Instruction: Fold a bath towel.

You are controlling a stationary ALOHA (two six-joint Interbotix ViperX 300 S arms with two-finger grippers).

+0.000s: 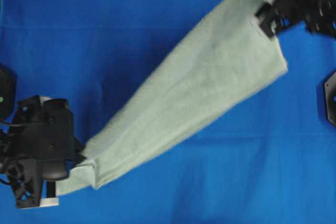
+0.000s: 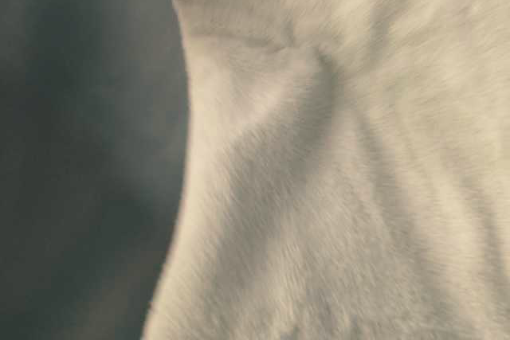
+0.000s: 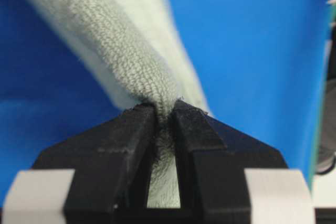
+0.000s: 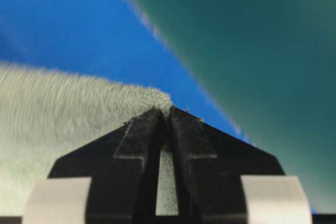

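The left gripper (image 3: pixel 165 111) and the right gripper (image 4: pixel 164 113) each pinch a bunched end of the bath towel (image 1: pixel 199 98), which hangs stretched diagonally over the blue table cover (image 1: pixel 105 35). Soft, limp and light; hemmed corners look the best holds.

Pale sage-green bath towel (image 1: pixel 199 87), fuzzy, against my blue table cover (image 1: pixel 105 30); my black left gripper (image 3: pixel 165 111) has white blocks.
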